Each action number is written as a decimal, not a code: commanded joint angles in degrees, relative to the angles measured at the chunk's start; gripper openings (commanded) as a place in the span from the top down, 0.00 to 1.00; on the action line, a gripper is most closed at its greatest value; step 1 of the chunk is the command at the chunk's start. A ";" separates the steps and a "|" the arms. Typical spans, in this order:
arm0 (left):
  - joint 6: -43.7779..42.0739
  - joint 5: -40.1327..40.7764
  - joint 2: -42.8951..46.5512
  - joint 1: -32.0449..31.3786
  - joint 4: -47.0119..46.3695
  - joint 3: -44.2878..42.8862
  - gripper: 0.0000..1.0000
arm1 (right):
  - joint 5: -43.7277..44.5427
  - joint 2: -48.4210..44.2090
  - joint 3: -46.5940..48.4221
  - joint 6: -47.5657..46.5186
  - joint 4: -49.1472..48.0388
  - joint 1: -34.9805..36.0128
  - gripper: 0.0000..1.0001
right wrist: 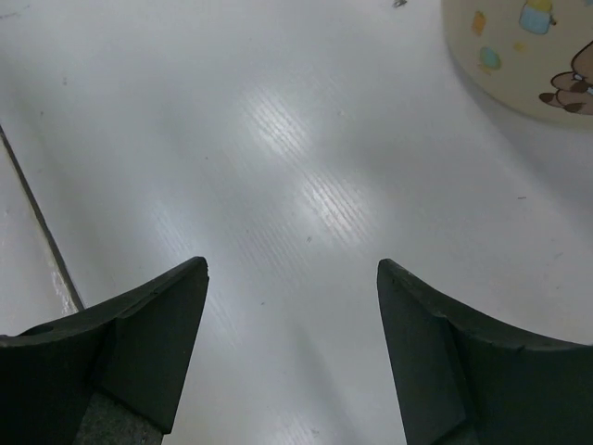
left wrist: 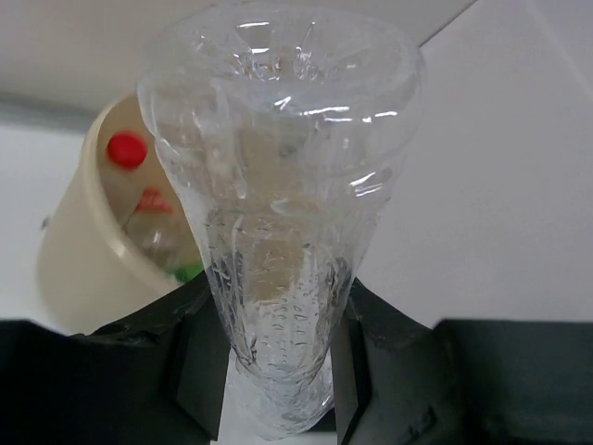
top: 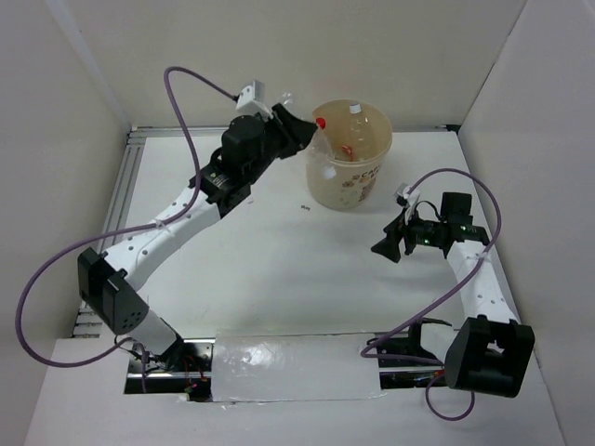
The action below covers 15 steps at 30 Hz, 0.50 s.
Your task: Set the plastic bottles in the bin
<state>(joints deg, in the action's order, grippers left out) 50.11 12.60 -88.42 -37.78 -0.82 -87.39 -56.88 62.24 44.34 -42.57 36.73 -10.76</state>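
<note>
My left gripper (left wrist: 278,311) is shut on a clear plastic bottle (left wrist: 278,176), which sticks out from the jaws with its ribbed base pointing away. In the top view this gripper (top: 302,130) hangs at the left rim of the beige bin (top: 351,172). Inside the bin (left wrist: 74,269) lie a bottle with a red cap (left wrist: 127,149) and something green (left wrist: 190,272). My right gripper (right wrist: 292,269) is open above bare table with nothing between its fingers. It sits to the right of the bin and nearer the front (top: 386,246).
The bin's side (right wrist: 528,56) carries small cartoon prints and fills the right wrist view's top right corner. White walls enclose the table on three sides. A purple cable (top: 186,121) loops over each arm. A small dark speck (top: 305,207) lies left of the bin's foot.
</note>
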 commanded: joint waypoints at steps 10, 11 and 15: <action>-20.04 14.21 -33.10 -3.96 1.60 -38.98 0.34 | -0.34 -5.10 -1.89 -2.71 1.68 -0.75 0.01; -20.05 14.21 -33.65 -3.97 2.39 -38.99 0.23 | 0.62 -5.11 -1.89 -1.04 0.81 -0.75 0.00; -19.43 11.67 -30.77 -3.97 0.48 -35.05 0.00 | 5.81 -5.72 -1.36 7.64 -4.54 -0.75 0.00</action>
<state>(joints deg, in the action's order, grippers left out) 32.82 23.16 -122.93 -41.80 2.33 -121.97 -54.48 57.89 42.68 -41.78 37.34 -11.16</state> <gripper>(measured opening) 0.990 0.994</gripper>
